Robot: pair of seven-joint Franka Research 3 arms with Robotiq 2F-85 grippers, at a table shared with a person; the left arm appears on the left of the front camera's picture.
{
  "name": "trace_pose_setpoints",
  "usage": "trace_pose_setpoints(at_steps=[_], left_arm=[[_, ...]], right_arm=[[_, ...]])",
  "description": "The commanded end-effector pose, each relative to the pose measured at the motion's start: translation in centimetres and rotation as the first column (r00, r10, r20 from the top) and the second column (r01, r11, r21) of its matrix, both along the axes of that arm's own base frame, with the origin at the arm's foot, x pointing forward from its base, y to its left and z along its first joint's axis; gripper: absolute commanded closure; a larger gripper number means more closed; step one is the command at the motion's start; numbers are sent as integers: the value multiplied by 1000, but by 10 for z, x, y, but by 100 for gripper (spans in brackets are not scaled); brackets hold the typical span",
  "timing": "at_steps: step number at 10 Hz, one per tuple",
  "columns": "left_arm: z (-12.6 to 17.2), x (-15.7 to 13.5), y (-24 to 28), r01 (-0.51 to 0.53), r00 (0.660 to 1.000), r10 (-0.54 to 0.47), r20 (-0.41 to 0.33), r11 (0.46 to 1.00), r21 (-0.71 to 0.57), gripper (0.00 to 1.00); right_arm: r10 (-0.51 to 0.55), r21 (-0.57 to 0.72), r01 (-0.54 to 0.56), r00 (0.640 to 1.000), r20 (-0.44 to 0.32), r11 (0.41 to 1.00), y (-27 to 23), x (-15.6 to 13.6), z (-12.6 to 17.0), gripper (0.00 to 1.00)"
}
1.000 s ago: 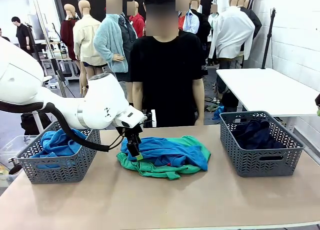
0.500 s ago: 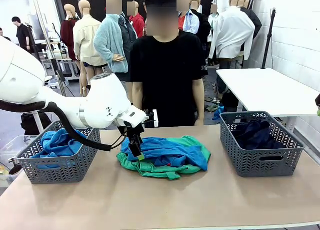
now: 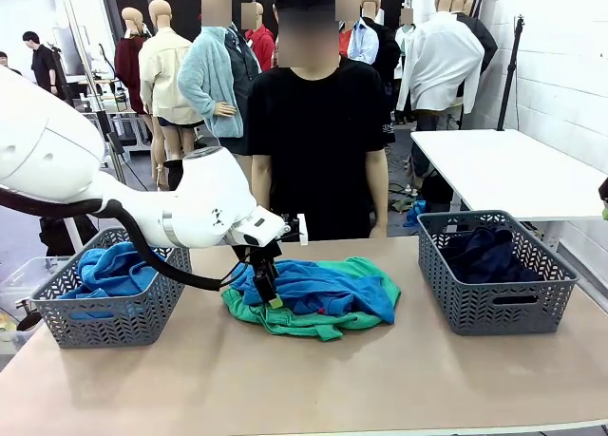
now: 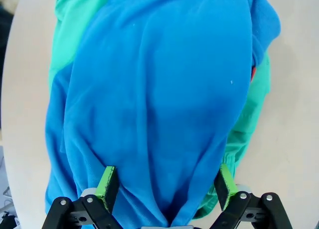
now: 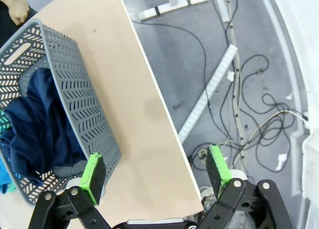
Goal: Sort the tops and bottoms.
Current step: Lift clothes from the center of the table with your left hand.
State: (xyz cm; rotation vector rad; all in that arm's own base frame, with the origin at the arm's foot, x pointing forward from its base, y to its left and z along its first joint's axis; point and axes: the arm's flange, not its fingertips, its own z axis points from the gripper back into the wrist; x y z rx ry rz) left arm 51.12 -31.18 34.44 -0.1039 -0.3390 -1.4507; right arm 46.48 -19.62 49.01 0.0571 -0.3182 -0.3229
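I am holding my left gripper (image 4: 166, 177) down at the pile in the middle of the table (image 3: 285, 388), jaws spread wide and gripping nothing. One green pad is standing on either side of the near end of the blue shirt (image 4: 159, 89), whose cloth is bulging up between them. That shirt is lying on top of the green shorts (image 3: 285, 322), which are showing round its edges. My right gripper (image 5: 155, 164) is hanging just as wide and empty, looking down over the table's edge and the cables (image 5: 234, 89) on the floor. Beside it, the navy trousers (image 5: 40, 124) are lying in the right basket (image 5: 75, 99). A second blue shirt (image 3: 109, 270) is lying in the left basket (image 3: 104, 317). A person (image 3: 318, 142) is standing at the far side.
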Motion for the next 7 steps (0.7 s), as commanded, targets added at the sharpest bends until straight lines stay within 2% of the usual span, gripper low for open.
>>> trace_pose_setpoints(at_steps=[1,6,7], left_arm=[[-3,7,-3,22,999,-21,31,1000,-15,0],[-2,6,-2,30,1000,-30,-4,999,-21,100],[-2,6,-2,31,1000,-31,-3,999,-23,100]], right_arm=[[-13,-7,13,1000,-15,1000,1,0,2,0],[-13,-7,13,1000,-15,1000,1,0,2,0],[-13,-7,13,1000,-15,1000,1,0,2,0]])
